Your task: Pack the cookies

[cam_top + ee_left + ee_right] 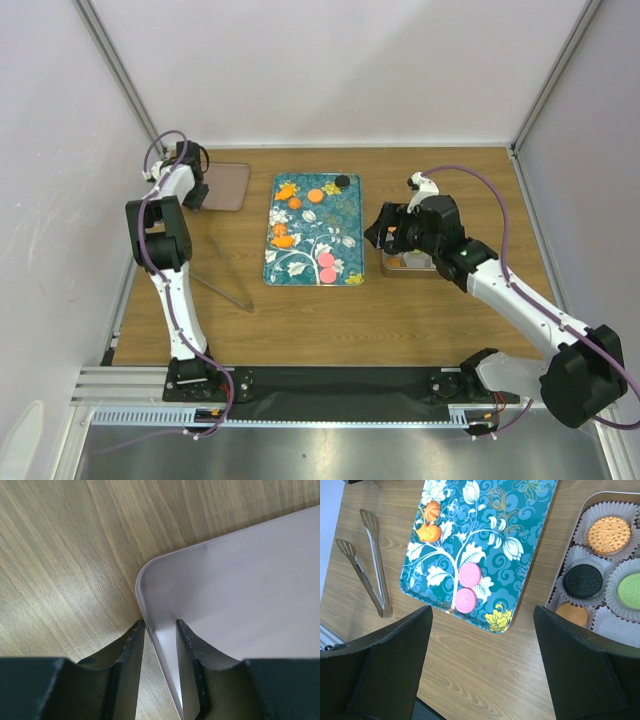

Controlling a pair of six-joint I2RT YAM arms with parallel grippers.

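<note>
- Slippage is the main worry on the left. The left hand (pixel 157 630) has its jaws part-closed astride the rim of a pale lid (pixel 240 605) near its rounded corner, and I cannot tell whether they bite yet. A thin, smooth edge caught so close to a corner could twist or slide out on lifting.
- Fetching the lid looks early. The cookies (pixel 469 575) are split: two pink cookies lie touching on the teal tray (pixel 520 540), with an orange cookie (pixel 315 195) and a black cookie (pixel 342 181) at its far end. Others already sit in paper cups (pixel 615 625) inside the tin (pixel 563 565).
- The right hand (pixel 482 615) is spread wide and empty, above the bench (pixel 520 680) between tray and tin. Because the pink pair touch, a descent on one may nudge or drag the other. A flat disc on a glossy tray may also skid instead of lifting.
- The tongs (pixel 370 565) lie on the bench left of the tray, untouched.
- Hidden or cut off:
  - The right finger covers part of one orange disc in the tin and the nearest cups.
  - The frame edge cuts the tin, so the free cups cannot be counted.
  - From above, the right arm hides most of the tin.
  - The small orange fish and pumpkin shapes are easily mistaken for cookies at that distance.
  - The left wrist view shows only one corner of the lid.
</note>
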